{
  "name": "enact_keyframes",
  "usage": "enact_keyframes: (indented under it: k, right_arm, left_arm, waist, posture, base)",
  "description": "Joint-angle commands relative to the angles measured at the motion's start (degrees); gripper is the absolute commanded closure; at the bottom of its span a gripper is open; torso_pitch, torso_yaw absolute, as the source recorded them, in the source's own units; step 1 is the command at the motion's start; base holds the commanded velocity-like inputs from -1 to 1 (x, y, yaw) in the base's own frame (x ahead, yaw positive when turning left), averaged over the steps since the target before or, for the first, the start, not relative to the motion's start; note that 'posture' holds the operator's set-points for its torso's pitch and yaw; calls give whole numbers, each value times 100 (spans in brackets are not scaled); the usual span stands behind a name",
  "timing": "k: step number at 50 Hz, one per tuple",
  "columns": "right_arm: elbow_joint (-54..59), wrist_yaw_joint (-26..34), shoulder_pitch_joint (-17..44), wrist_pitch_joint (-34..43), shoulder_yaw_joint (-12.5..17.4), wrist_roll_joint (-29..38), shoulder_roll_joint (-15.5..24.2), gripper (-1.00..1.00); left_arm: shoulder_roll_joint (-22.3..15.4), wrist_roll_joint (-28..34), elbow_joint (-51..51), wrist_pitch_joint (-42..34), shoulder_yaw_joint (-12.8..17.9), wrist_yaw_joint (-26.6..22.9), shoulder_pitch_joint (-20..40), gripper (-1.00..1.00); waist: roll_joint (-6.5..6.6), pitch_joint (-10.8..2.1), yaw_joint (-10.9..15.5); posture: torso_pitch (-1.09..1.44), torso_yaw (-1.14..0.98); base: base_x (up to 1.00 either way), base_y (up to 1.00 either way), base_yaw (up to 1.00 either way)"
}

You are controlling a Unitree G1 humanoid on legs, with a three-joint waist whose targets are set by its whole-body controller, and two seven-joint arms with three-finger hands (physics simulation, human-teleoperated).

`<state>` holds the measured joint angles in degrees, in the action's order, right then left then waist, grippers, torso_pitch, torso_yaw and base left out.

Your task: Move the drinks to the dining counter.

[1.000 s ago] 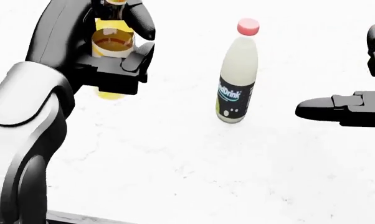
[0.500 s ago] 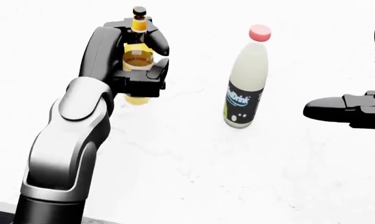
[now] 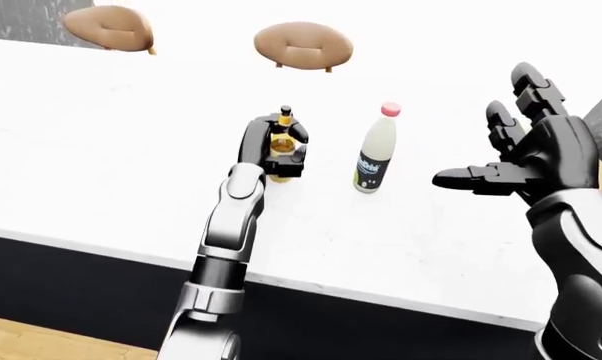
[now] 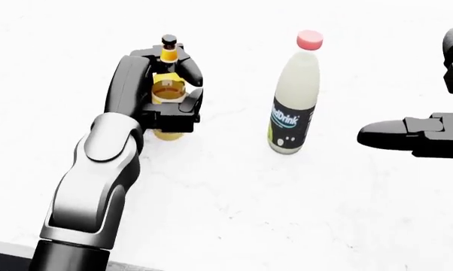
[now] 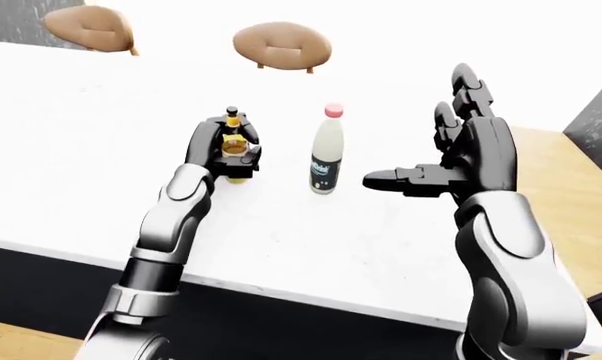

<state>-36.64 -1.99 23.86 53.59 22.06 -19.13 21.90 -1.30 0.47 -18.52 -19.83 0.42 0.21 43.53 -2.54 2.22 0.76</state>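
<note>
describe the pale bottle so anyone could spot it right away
On the white counter, right of the left hand gripping an amber bottle, stands the pale bottle, upright and untouched. It alone has a pink cap and dark label.

Home dining counter (image 3: pixel 101 150) with stools (image 3: pixel 303 43)

One piece of lettering can be read. The pale bottle (image 4: pixel 293 96) with the pink cap, standing upright on the white tabletop (image 4: pixel 234 192), wears a dark label band around its lower half. On that band, white letters run across the bottle; the visible part reads "dDrink", with the start of the word turned out of sight. Below the letters are a few white dots and a yellow-green patch, too small to read. The amber bottle (image 4: pixel 168 90) at its 9 o'clock carries a yellow label with no legible writing.
</note>
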Motion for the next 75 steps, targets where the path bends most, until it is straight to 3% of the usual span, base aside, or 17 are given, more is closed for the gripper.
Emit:
enact_keyframes:
  k: [1,3,4,5,7,29,34,36,41,47,50,59,64,67,69,72,75]
  right_arm:
    - [-156,-13,133,-166,77,11,79,-100]
    - [-150,-11,123,-183,72,13,72,-100]
    - [-143,-9,112,-197,67,20,67,-100]
    - [-135,-2,91,-225,61,29,58,-100]
    - [-110,6,67,-259,56,47,45,-100]
    - [-135,44,14,-288,67,89,-3,-100]
    - [-122,43,20,-301,57,88,-4,-100]
    - [-130,39,26,-290,59,82,-2,-100]
    - [-195,21,48,-207,93,38,20,-100]
    - [-231,-2,47,-169,151,-28,65,-100]
    - [-226,-18,55,-163,170,-53,83,-100]
    - [-368,-50,34,-133,137,7,146,-100]
    - [-536,-13,84,6,94,152,137,-100]
    - [-556,21,80,-7,77,194,83,-100]
    - [-584,35,92,17,80,203,64,-100]
    - [-670,32,117,67,86,172,39,-100]
    - [-742,18,131,123,107,128,34,-100]
  left_arm:
    - [-12,-14,359,359,25,7,262,100]
    - [-16,-1,331,399,29,2,257,80]
    - [-17,7,324,408,31,2,257,62]
    - [-18,14,323,418,30,3,253,31]
    - [-14,41,349,425,18,-1,224,14]
    - [-83,140,648,336,62,-77,121,-29]
    - [-129,134,753,259,84,-92,110,-44]
    - [-133,124,855,191,84,-92,90,-61]
    - [-206,86,1070,42,133,-110,57,-68]
    - [-373,117,1494,-68,234,-34,-285,-81]
    - [-466,127,1838,-261,312,15,-455,-100]
    - [-717,97,3610,-1157,556,-4,-1235,-100]
    - [-744,-1,4482,-1626,646,-46,-1541,-100]
    - [-755,-89,4898,-1788,749,-50,-1723,-100]
    - [-742,-138,5061,-1820,753,-24,-1836,-100]
    - [-750,-139,5216,-1921,719,-39,-1851,-100]
    - [-744,-154,5503,-2150,691,-47,-1851,-100]
  waist:
    - [-19,-177,1]
    - [-16,-178,0]
    - [-16,-178,-1]
    - [-15,-179,-1]
    - [-15,-178,-4]
    - [8,-193,-8]
    - [13,-197,-15]
    - [15,-201,-12]
    - [21,-200,-10]
    - [37,-194,-17]
    - [51,-200,-28]
    - [90,-183,-40]
    - [179,-427,-53]
    - [257,-287,-67]
    - [263,-328,-69]
    - [208,-289,-109]
    - [44,-290,-162]
  posture:
    - [0,0]
    - [0,0]
    - [0,0]
    - [0,0]
    - [0,0]
    - [0,0]
    - [0,0]
    - [0,0]
    - [0,0]
    - [0,0]
    - [0,0]
    - [0,0]
    - [0,0]
    - [0,0]
    - [0,0]
    - [0,0]
    - [0,0]
  base:
    - [0,0,0]
    - [0,0,0]
    - [0,0,0]
    - [0,0,0]
    - [0,0,0]
    - [0,0,0]
    - [0,0,0]
    - [0,0,0]
    - [0,0,0]
    - [0,0,0]
    - [0,0,0]
    - [0,0,0]
    - [-54,0,0]
    - [-100,0,0]
    - [-100,2,0]
    - [-100,2,0]
    - [-100,3,0]
